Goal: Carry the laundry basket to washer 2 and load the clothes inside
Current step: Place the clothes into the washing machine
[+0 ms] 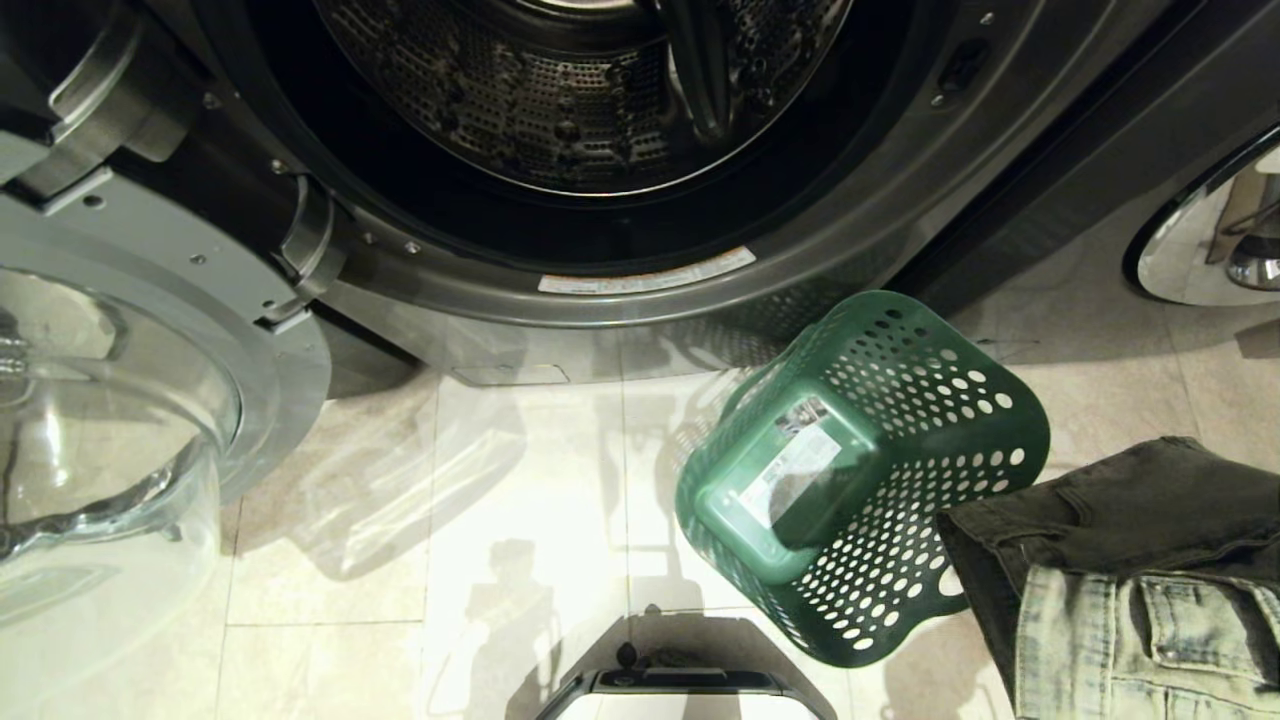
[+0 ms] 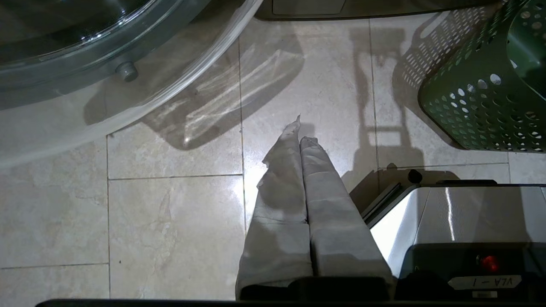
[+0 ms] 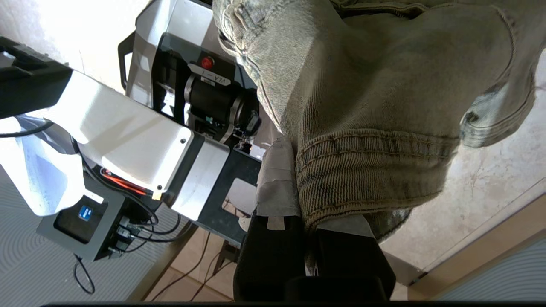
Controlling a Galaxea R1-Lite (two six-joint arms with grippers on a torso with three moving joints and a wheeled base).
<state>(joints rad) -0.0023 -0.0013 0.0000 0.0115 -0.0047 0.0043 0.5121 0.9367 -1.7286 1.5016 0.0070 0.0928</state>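
body: white-silver panels (image 3: 128, 136) | red button (image 3: 207, 62) | black cables (image 3: 136, 221)

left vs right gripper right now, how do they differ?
The left gripper holds nothing; the right gripper is clamped on the denim jeans. The left gripper points down at bare floor tile beside the green basket; the right gripper carries hanging fabric, seen at the head view's right edge. Both have taped fingers, closed.

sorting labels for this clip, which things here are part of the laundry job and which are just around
Part of the job:
- jeans, clamped in the right gripper
- green laundry basket, tipped over on the floor
- washer drum, door open

Just around:
- left gripper, shut, empty, idle above the floor tiles
- neighbouring washer
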